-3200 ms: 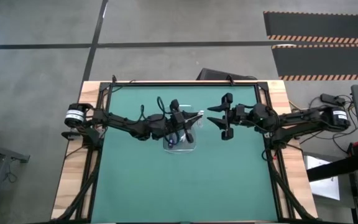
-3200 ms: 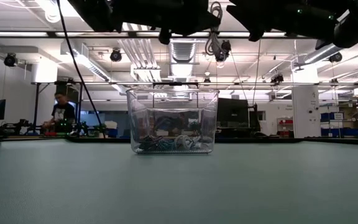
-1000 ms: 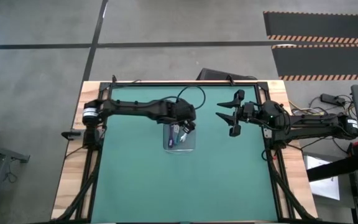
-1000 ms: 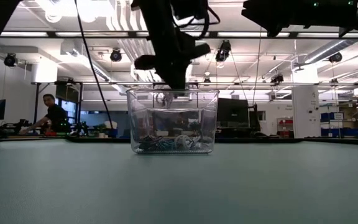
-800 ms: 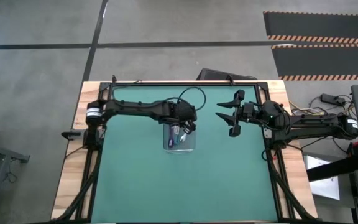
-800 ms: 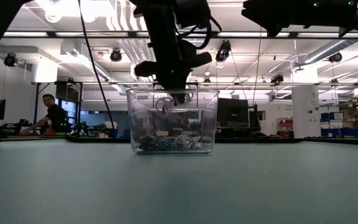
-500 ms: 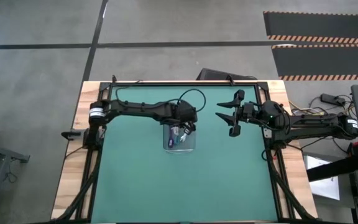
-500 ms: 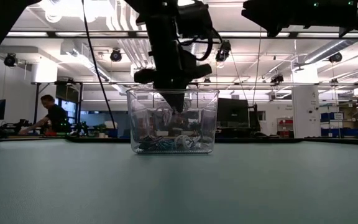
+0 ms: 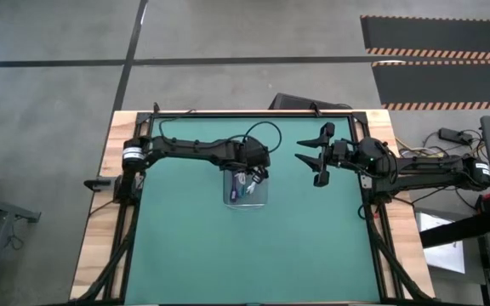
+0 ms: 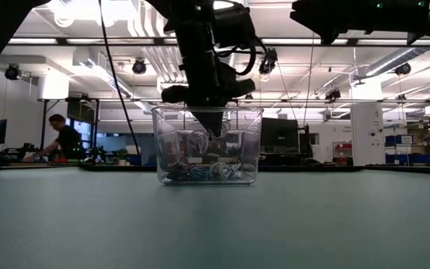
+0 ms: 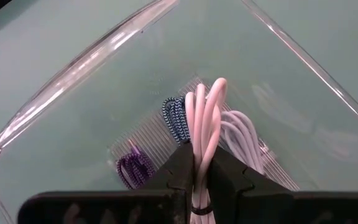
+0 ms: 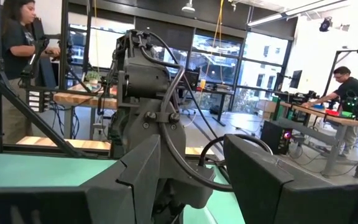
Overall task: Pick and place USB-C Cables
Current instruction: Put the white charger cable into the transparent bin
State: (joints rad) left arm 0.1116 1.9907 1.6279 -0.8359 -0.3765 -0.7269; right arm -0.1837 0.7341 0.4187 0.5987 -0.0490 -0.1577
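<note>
A clear plastic tray [image 9: 229, 201] stands mid-table; the low view shows its wall [image 10: 248, 142]. My left gripper [image 9: 247, 177] reaches down into it [image 10: 215, 128], shut on a white USB-C cable bundle [image 11: 205, 118]. On the tray floor lie a teal-blue bundle [image 11: 174, 119], a dark purple bundle [image 11: 134, 169] and another white bundle [image 11: 242, 134]. My right gripper [image 9: 316, 159] hangs open above the table, right of the tray, touching nothing. My left gripper pinches the white bundle between its two fingers [image 11: 180, 163], beside the dark tie at one end [image 11: 201, 186]. The fingers come from above, pointing down, and lie along the bundle. Its looped end [image 11: 219, 86] sticks out past the fingertips, inside the tray above the other bundles.
Green table mat [image 9: 313, 246] spreads wide on all sides of the tray. A black frame [image 9: 253, 114] runs along the far edge. People work at benches in the room beyond [image 10: 66, 138]. The right wrist view faces the left arm [image 12: 148, 93].
My left gripper has moved down, from high above the tray's rim into the tray, carrying the white bundle with it and staying shut on it. The right arm has shifted a little to the right.
</note>
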